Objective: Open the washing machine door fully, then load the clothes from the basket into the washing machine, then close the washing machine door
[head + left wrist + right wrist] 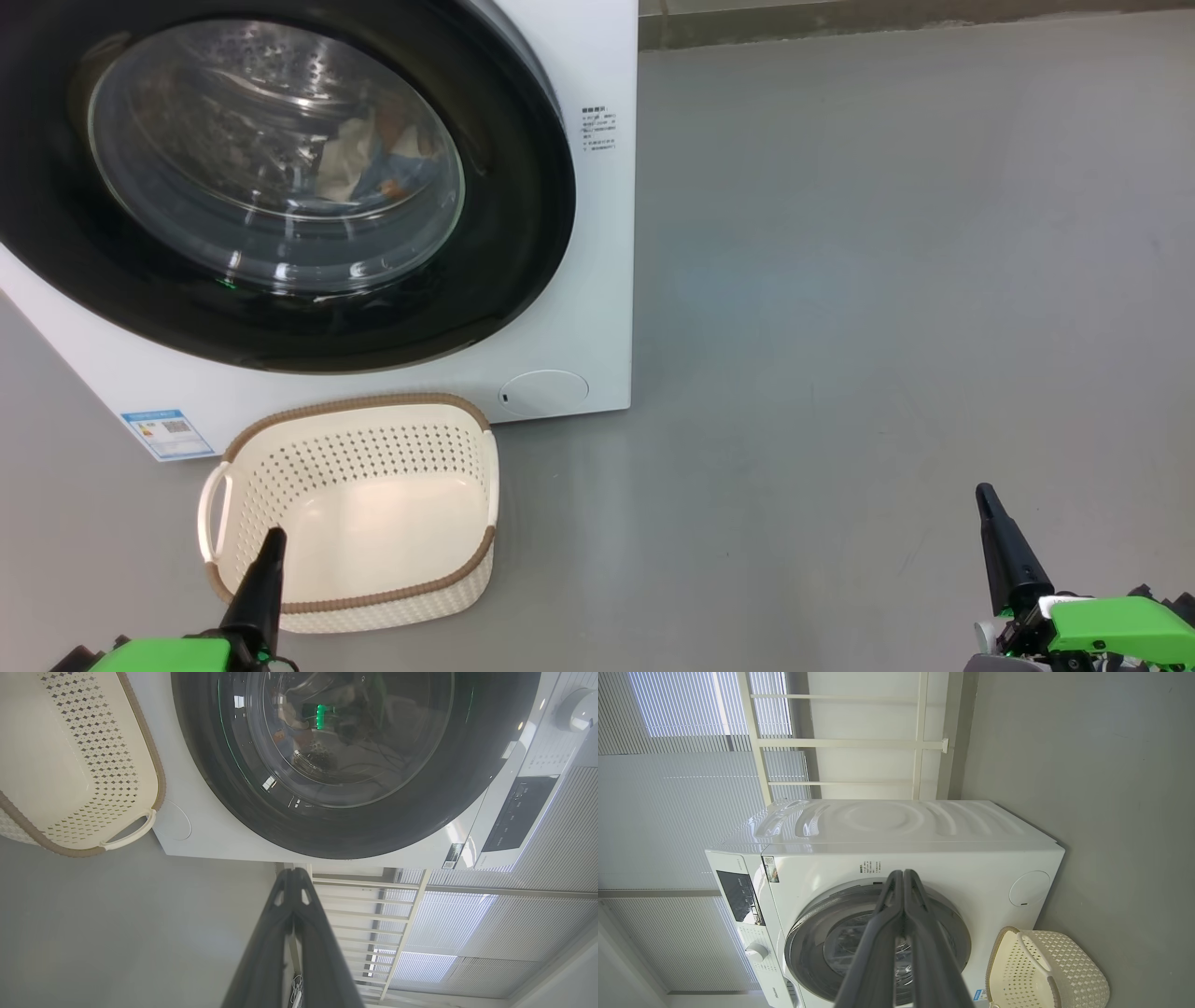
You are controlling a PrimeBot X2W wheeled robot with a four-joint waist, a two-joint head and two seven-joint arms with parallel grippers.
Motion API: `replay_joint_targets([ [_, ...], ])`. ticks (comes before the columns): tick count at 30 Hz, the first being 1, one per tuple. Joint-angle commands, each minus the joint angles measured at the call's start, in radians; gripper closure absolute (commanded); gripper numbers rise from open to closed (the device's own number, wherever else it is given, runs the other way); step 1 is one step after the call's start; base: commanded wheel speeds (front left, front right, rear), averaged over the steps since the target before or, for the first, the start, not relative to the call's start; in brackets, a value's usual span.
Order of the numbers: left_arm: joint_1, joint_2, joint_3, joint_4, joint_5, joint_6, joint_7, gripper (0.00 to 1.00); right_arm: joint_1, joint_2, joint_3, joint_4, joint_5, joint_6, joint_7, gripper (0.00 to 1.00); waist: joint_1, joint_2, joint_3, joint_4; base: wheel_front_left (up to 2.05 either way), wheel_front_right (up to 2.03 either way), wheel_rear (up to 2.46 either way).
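The washing machine (597, 280) stands ahead with its glossy black door (504, 233) shut against the front. Through the glass window I see the clothes (373, 159), cream and light blue cloth, lying inside the drum. The cream basket (448, 485) with a brown rim sits on the floor before the machine and holds nothing. My left gripper (273, 537) is shut, its tip over the basket's near left corner. My right gripper (985, 495) is shut too, far to the right over bare floor. The machine (924, 858) and basket (1064, 970) also show in the right wrist view, the door (327, 826) in the left wrist view.
Grey floor (887, 280) stretches to the right of the machine. A wall base (887, 19) runs along the back. A round service flap (543, 392) and a blue energy sticker (166, 433) mark the machine's lower front. White railings and window blinds (691, 788) stand behind it.
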Motion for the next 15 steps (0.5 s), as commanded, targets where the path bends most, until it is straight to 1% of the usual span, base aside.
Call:
replay_joint_targets([
  [1, -0.041, 0.026, 0.030, -0.019, -0.008, -0.003, 0.006, 1.00, -0.045, -0.002, 0.017, -0.029, -0.006, -0.001, 0.007, 1.00, 0.0000, 0.0000, 0.000, 0.000, 0.00, 0.00, 0.00],
  [15, -0.041, 0.026, 0.030, -0.019, -0.008, -0.003, 0.006, 1.00, -0.045, 0.000, 0.014, -0.029, -0.008, -0.001, 0.009, 1.00, 0.0000, 0.0000, 0.000, 0.000, 0.00, 0.00, 0.00],
])
